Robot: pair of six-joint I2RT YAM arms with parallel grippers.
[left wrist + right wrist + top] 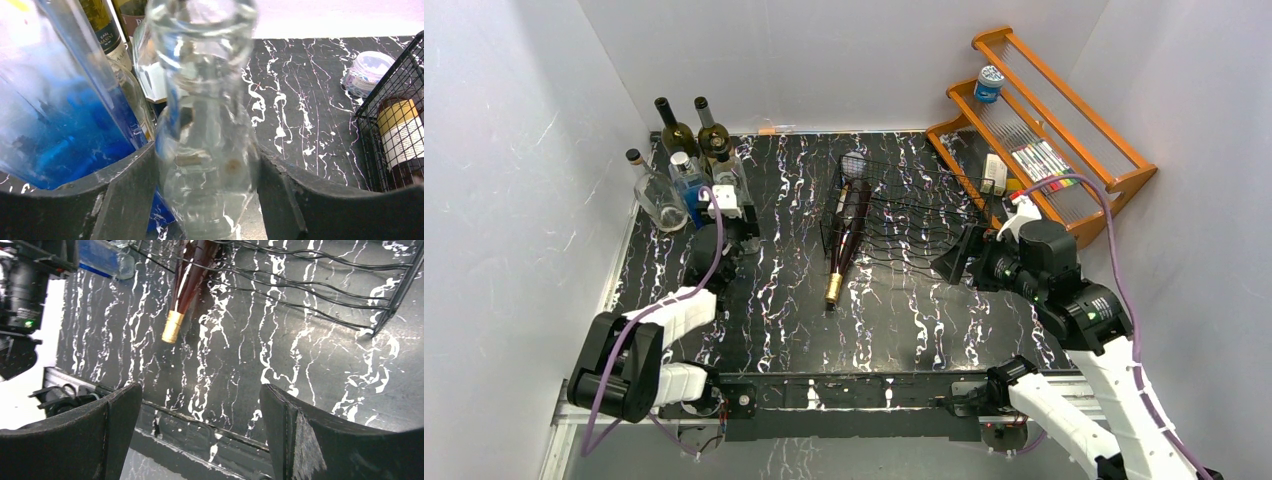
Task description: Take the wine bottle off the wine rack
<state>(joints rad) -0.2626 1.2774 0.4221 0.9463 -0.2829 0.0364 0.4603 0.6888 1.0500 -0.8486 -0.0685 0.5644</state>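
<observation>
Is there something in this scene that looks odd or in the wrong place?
Yes. The left gripper is opening around a clear glass bottle in the standing group at the far left, not the wine bottle, which lies in the wine rack. The right gripper is open, holding nothing.

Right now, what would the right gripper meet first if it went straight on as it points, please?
Probably the bare marbled tabletop: the open right gripper angles down at it, with the gold-capped wine bottle off to one side of that line. Depth is unclear.
</observation>
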